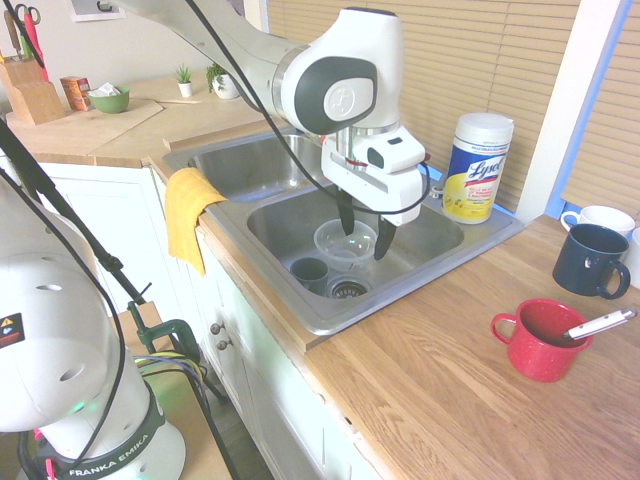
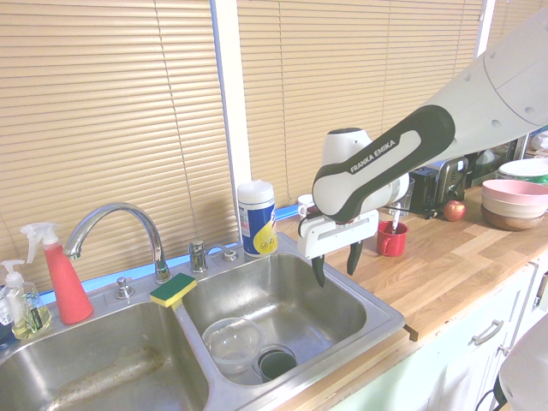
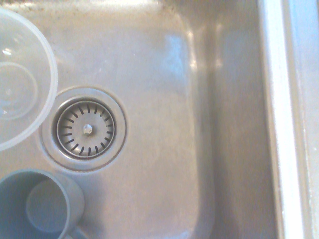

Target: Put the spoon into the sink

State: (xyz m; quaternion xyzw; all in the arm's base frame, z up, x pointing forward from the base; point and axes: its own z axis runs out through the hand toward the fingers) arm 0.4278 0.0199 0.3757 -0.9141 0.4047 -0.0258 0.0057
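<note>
Spoon is seen leaning in red mug on counter, handle up over rim; not in sink. Gripper is held over the basin with its 2 fingers spread, nothing gripped. Task judged at 0 of 2 steps: spoon still to be grasped and lifted out of mug, then to be carried over and released in sink.

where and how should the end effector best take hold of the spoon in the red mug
Probably best by the upper part of the slim silvery-white metal spoon's long flat handle, coming from above with the open end effector and closing across the handle's flat faces. The handle leans out past the rim of the round red mug, leaving that end exposed.
</note>
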